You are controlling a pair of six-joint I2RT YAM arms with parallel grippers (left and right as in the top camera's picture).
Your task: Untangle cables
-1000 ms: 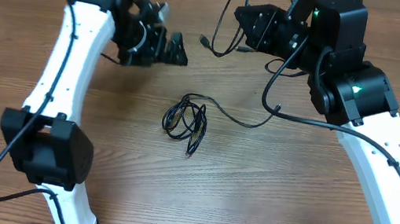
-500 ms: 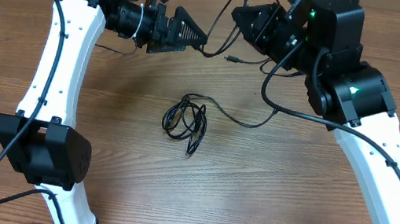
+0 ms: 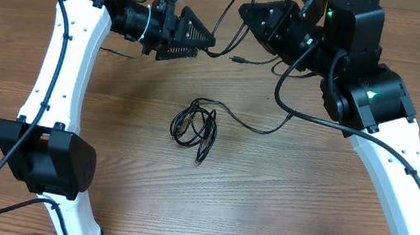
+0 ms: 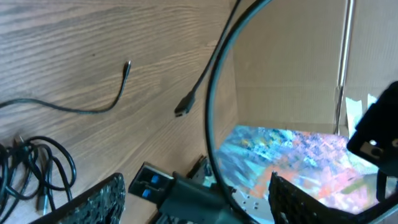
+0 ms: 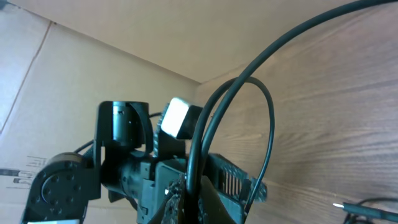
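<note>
My right gripper point(image 3: 244, 12) point(image 5: 193, 194) is shut on a black cable point(image 3: 228, 10) point(image 5: 198, 143) and holds it above the table's far side. The cable arcs upward from the jaws. My left gripper point(image 3: 202, 40) point(image 4: 196, 183) faces the right one from the left. Its jaws stand apart with that cable point(image 4: 214, 93) passing between them, touching neither finger. A plug tip point(image 4: 181, 111) hangs from a strand nearby. More cables lie in a small coil point(image 3: 194, 126) point(image 4: 37, 165) mid-table. One strand trails right from it to a plug tip point(image 4: 127, 64).
A cardboard wall point(image 4: 286, 62) point(image 5: 93, 62) stands along the table's far edge, close behind both grippers. The right arm's thick wiring point(image 3: 279, 94) hangs in the air beside the arm. Both white arms flank the coil.
The left arm swung up and right from the left side until its gripper faces the right one. Its jaws have narrowed a little. The right gripper edged left, still holding the cable.
</note>
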